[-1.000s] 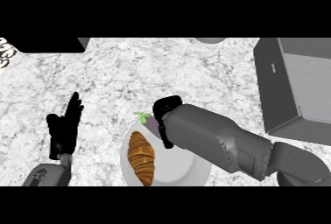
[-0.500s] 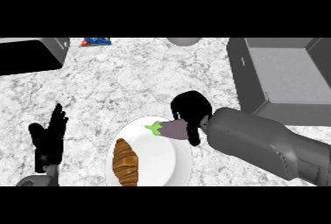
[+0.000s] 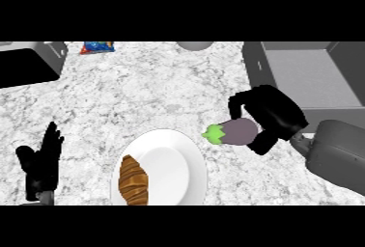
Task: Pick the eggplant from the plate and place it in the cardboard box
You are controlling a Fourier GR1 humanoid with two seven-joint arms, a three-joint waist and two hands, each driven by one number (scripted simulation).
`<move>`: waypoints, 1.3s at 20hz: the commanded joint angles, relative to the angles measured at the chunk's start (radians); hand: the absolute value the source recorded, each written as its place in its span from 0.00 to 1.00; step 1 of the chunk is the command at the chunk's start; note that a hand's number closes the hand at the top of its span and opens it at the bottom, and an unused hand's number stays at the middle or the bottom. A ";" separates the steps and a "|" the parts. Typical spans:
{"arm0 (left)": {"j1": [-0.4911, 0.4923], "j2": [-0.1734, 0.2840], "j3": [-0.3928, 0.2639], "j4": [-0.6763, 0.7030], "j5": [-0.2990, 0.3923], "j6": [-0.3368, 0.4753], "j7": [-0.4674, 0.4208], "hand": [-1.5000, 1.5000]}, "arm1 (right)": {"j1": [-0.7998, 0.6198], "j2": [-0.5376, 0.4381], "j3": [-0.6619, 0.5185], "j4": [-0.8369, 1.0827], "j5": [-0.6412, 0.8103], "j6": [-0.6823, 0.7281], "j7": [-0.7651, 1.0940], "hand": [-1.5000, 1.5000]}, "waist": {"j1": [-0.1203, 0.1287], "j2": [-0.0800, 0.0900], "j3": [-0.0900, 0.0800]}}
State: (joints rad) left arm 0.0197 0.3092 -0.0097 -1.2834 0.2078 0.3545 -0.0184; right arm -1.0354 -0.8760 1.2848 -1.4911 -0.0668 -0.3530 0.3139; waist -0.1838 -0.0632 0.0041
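The purple eggplant with its green stem end hangs above the counter, just right of the white plate. My right hand is curled round it from above and from the right. The grey box stands open at the upper right, behind that hand. My left hand rests open at the lower left, fingers up, holding nothing.
A brown croissant lies on the plate's left side. A grey appliance with a black front is at the upper left. A blue snack bag and a grey round object sit at the counter's far edge.
The right hand has lifted the eggplant off the plate and carried it right, towards the box. The view has shifted, showing more of the box and the black-fronted appliance.
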 commanded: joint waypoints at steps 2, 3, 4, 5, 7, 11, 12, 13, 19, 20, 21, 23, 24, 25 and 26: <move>0.017 -0.006 0.007 -0.022 0.011 0.001 -0.001 0.50 | 0.064 -0.309 -0.117 -0.217 -0.054 -0.078 -0.084 1.00 | 0.000 0.009 -0.001; 0.006 -0.007 -0.003 -0.034 -0.001 0.003 -0.009 0.50 | 0.071 -0.368 -0.151 -0.254 -0.088 -0.072 -0.107 1.00 | 0.011 0.015 -0.001; 0.026 -0.010 -0.005 -0.028 0.000 0.000 -0.010 0.50 | 0.079 -0.422 -0.174 -0.302 -0.110 -0.077 -0.091 1.00 | 0.014 0.014 -0.002; 0.021 -0.006 -0.002 -0.040 0.003 -0.010 -0.025 0.50 | 0.103 -0.487 -0.196 -0.327 -0.134 -0.084 -0.103 1.00 | 0.027 0.020 -0.002; 0.000 -0.004 -0.015 -0.047 0.000 -0.019 -0.002 0.50 | 0.137 -0.623 -0.241 -0.339 -0.166 -0.091 -0.155 1.00 | 0.052 0.032 -0.001; -0.054 -0.006 -0.020 -0.003 -0.016 -0.028 -0.017 0.50 | 0.208 -0.806 -0.342 -0.344 -0.310 -0.105 -0.281 1.00 | 0.079 0.046 -0.002; -0.041 -0.007 -0.032 -0.031 -0.011 -0.040 0.004 0.50 | 0.283 -0.809 -0.329 -0.314 -0.312 -0.183 -0.346 1.00 | 0.097 0.048 0.000; 0.005 -0.026 -0.064 -0.090 -0.030 -0.019 0.007 0.50 | 0.312 -0.847 -0.337 -0.329 -0.351 -0.195 -0.366 1.00 | 0.105 0.043 0.000; -0.043 -0.042 -0.082 -0.080 -0.053 -0.025 0.011 0.50 | 0.433 -0.773 -0.416 -0.066 -0.490 -0.158 -0.588 1.00 | 0.162 0.060 -0.001; -0.047 -0.027 -0.057 -0.026 -0.031 -0.073 -0.031 0.50 | 0.436 -0.789 -0.452 -0.022 -0.524 -0.088 -0.624 1.00 | 0.164 0.061 -0.003; -0.060 -0.030 -0.062 -0.067 -0.035 -0.061 0.005 0.50 | 0.467 -0.761 -0.457 -0.014 -0.511 -0.105 -0.627 1.00 | 0.169 0.061 -0.003; -0.119 -0.047 -0.079 0.018 -0.064 -0.058 0.006 0.50 | 0.444 -0.703 -0.508 0.063 -0.513 -0.001 -0.636 1.00 | 0.178 0.066 -0.004; -0.162 -0.011 -0.052 -0.025 -0.032 -0.085 0.063 0.50 | 0.439 -0.639 -0.508 0.122 -0.489 0.007 -0.642 1.00 | 0.191 0.069 -0.003; -0.135 -0.007 -0.042 0.015 -0.031 -0.107 0.015 0.50 | 0.479 -0.616 -0.513 0.194 -0.489 0.009 -0.716 1.00 | 0.187 0.068 -0.003; -0.141 -0.068 -0.096 0.002 -0.080 -0.048 0.021 0.50 | 0.420 -0.607 -0.562 0.228 -0.462 0.070 -0.670 1.00 | 0.197 0.069 -0.004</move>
State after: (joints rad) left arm -0.0895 0.2777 -0.0739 -1.2988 0.1630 0.2873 -0.0015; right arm -0.6059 -1.5587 0.7943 -1.4127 -0.5485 -0.3748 -0.3159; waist -0.0080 0.0014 0.0014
